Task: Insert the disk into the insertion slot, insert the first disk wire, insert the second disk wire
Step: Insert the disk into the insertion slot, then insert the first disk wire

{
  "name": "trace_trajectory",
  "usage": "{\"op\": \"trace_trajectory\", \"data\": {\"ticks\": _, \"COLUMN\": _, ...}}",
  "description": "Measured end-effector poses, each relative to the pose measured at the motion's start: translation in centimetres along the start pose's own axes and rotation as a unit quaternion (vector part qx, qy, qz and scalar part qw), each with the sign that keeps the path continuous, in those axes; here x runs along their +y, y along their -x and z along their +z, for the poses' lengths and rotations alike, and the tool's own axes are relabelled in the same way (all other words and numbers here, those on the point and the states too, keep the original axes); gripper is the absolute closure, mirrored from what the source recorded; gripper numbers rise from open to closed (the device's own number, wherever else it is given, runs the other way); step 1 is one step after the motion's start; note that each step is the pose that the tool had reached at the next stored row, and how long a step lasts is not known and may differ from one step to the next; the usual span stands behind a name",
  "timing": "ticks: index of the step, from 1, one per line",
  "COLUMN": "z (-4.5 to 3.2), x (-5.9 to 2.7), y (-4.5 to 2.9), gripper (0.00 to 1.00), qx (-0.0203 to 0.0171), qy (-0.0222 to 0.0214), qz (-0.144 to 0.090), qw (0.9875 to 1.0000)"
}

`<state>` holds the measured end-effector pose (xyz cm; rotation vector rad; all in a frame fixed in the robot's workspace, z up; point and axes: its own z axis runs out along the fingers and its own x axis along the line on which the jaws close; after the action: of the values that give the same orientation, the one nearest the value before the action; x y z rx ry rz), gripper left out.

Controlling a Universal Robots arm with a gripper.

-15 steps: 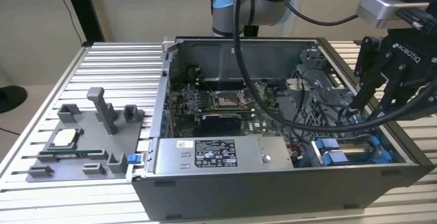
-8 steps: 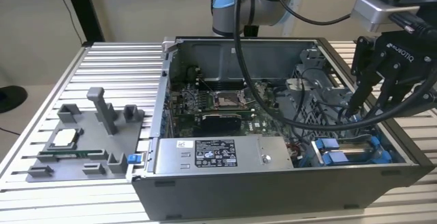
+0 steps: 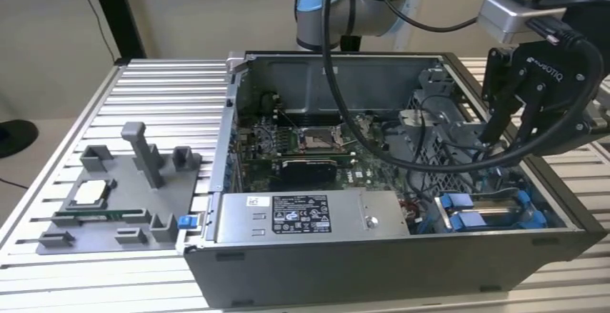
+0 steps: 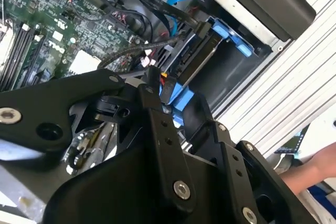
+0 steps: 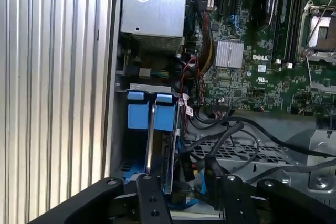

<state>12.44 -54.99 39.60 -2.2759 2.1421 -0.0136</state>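
Tool [image 3: 503, 140] near disk [image 5: 142, 116] seated in insertion slot [image 4: 231, 72]; gripper open and empty. Loose cables [image 5: 231, 135] close by: snag risk, maybe tugging disk askew.

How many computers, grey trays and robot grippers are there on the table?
computer: 1
grey tray: 1
gripper: 1
total: 3

The computer case [image 3: 381, 270] sits on the table [image 3: 162, 84]. Inside it, at the front, the insertion slot [image 3: 486, 213] lies just beside the grey box [image 3: 296, 216], on the exterior view's right.
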Motion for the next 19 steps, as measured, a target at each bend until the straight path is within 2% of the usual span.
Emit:
{"op": "trace_trajectory", "data": {"ticks": 2, "z": 0.07, "x": 0.11, "y": 0.00, "gripper": 0.00, "qx": 0.0000, "qy": -0.0037, "qz": -0.005, "qw": 1.0000}}
{"op": "trace_trajectory", "data": {"ticks": 6, "z": 0.08, "x": 0.16, "y": 0.01, "gripper": 0.00, "qx": -0.0003, "qy": -0.0044, "qz": -0.033, "qw": 0.9994}}
{"op": "trace_trajectory", "data": {"ticks": 10, "z": 0.16, "x": 0.17, "y": 0.01, "gripper": 0.00, "qx": -0.0011, "qy": -0.0046, "qz": -0.068, "qw": 0.9977}}
{"op": "trace_trajectory", "data": {"ticks": 13, "z": 0.23, "x": 0.19, "y": 0.01, "gripper": 0.00, "qx": -0.0013, "qy": -0.0071, "qz": -0.089, "qw": 0.9960}}
{"op": "trace_trajectory", "data": {"ticks": 14, "z": 0.26, "x": 0.24, "y": 0.02, "gripper": 0.00, "qx": -0.0011, "qy": -0.0093, "qz": -0.092, "qw": 0.9957}}
{"op": "trace_trajectory", "data": {"ticks": 18, "z": 0.35, "x": 1.03, "y": 0.07, "gripper": 0.00, "qx": 0.0015, "qy": -0.0257, "qz": -0.093, "qw": 0.9953}}
{"op": "trace_trajectory", "data": {"ticks": 19, "z": 0.37, "x": 1.15, "y": 0.08, "gripper": 0.00, "qx": 0.0018, "qy": -0.0279, "qz": -0.093, "qw": 0.9953}}
